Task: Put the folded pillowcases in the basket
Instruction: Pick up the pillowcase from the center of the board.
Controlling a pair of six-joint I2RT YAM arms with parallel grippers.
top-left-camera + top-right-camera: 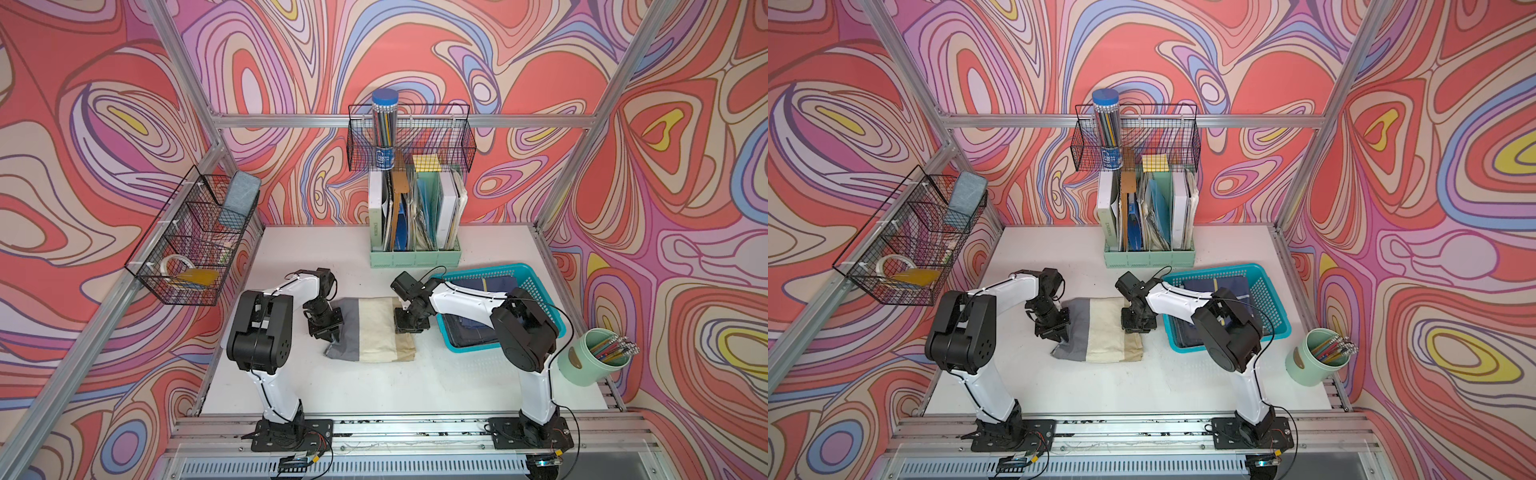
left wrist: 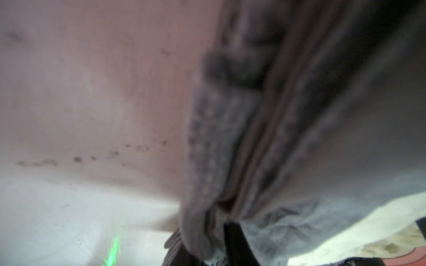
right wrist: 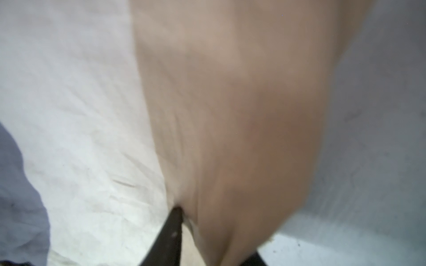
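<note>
The folded pillowcase (image 1: 370, 330) (image 1: 1100, 332), striped grey, cream and tan, lies flat in the middle of the white table in both top views. My left gripper (image 1: 330, 332) (image 1: 1059, 332) is shut on its grey left edge; the left wrist view shows bunched grey cloth (image 2: 207, 161) pinched between the jaws (image 2: 207, 251). My right gripper (image 1: 409, 322) (image 1: 1136, 324) is shut on its tan right edge, and tan fabric (image 3: 242, 115) fills the gap between its black fingers (image 3: 168, 239). The turquoise basket (image 1: 536, 286) (image 1: 1264, 291) stands just right of the pillowcase, partly hidden by my right arm.
Dark blue folded cloth (image 1: 494, 284) lies in the basket. A mint file organizer (image 1: 415, 249) with books stands at the back. Black wire baskets hang on the left wall (image 1: 191, 245) and back wall (image 1: 411, 137). A mint cup of pencils (image 1: 590, 357) sits at the right edge.
</note>
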